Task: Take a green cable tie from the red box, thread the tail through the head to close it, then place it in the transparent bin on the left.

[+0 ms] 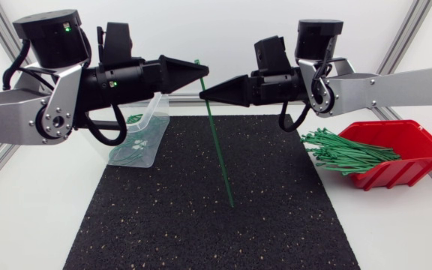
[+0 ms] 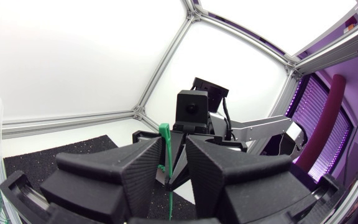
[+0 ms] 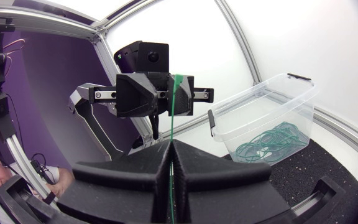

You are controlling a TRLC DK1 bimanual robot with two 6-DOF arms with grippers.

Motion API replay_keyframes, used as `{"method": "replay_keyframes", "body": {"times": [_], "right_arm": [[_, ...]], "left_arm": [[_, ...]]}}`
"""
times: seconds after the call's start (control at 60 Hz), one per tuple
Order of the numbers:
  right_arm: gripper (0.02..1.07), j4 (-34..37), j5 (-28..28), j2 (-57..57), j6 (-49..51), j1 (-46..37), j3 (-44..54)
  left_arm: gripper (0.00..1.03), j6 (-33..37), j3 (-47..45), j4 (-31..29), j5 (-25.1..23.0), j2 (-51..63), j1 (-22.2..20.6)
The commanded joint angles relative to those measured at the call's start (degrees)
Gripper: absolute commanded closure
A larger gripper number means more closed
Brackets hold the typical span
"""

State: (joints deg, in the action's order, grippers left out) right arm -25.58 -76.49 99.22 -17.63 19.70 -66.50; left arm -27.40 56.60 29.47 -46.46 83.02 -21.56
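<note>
Black mat (image 1: 201,225) on white worktop (image 1: 36,225): rt pincer (image 1: 205,91) clamps green cable tie (image 1: 220,150); lt pincer (image 1: 203,71) grip can't be told.

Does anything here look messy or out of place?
Slightly: the bundle of green cable ties pokes out past the front edge of the red box, fanning toward the black mat. Nothing else looks odd.

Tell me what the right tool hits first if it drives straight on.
Probably the left tool: in the right wrist view it sits dead ahead of the right tool, just past the green cable tie it holds. The head view shows the tips slightly offset, so maybe a glancing hit.
</note>
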Motion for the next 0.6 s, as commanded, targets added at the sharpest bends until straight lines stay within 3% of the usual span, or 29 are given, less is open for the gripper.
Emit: {"method": "replay_keyframes", "body": {"times": [0.0, 0.583], "right_arm": [[1.01, -1.14, -0.33, -1.66, -1.53, -0.72, 1.11], [1.01, -2.37, -0.42, -1.84, -2.15, -0.98, 1.72]], "left_arm": [[0.75, -1.43, 0.18, 0.85, -0.39, -0.05, -0.41], [0.86, -1.34, 0.00, 0.85, -0.21, 0.30, -0.50]]}}
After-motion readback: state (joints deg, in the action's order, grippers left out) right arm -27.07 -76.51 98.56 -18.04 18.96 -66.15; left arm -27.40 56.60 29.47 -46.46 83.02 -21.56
